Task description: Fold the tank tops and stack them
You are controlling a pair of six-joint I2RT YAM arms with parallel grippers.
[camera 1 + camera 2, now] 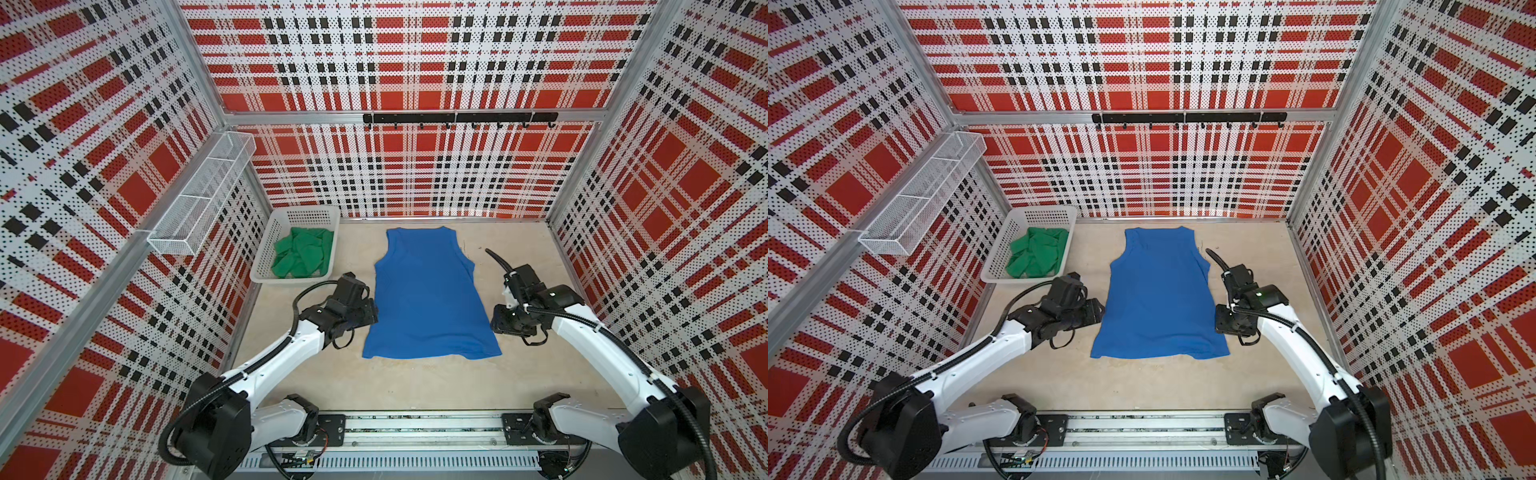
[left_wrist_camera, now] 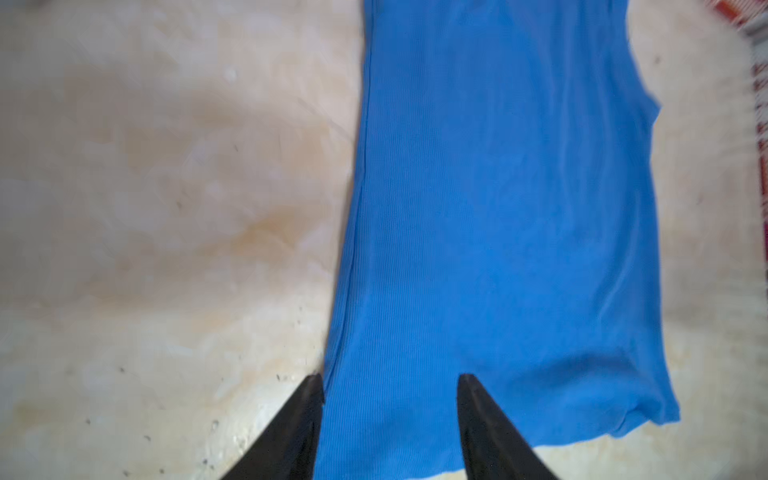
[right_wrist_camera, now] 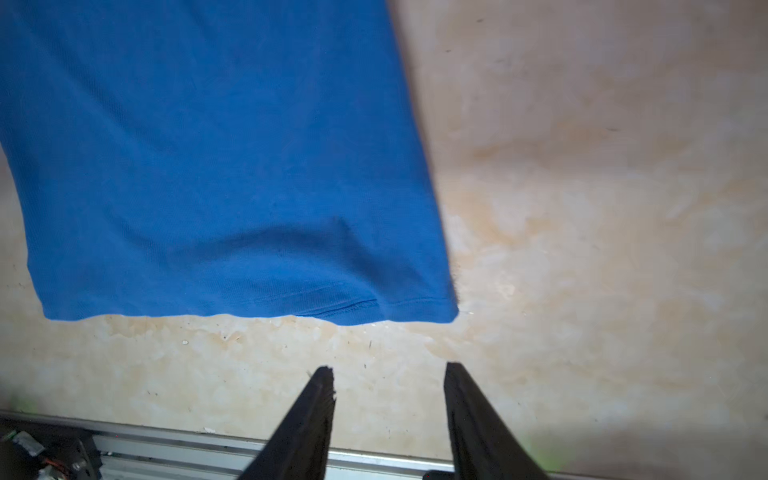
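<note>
This is a robotics lab test cell. Perforated wall panels [image 1: 415,62] printed in red, black and white plaid close in three sides, held in bare aluminium framing [image 1: 291,118]. A left arm [image 1: 274,357] and a right arm [image 1: 598,349], both white and black, mount on a metal rail [image 1: 415,428] with exposed wiring [image 1: 301,458] at the front of a beige desk [image 1: 415,386]. A wire mesh shelf [image 1: 203,191] and a black hook rail [image 1: 457,117] hang on the walls.

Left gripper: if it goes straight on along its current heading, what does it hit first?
The blue tank top. The left gripper holds its jaws open astride the top's side edge, fabric straight ahead; it is well above the cloth.
</note>
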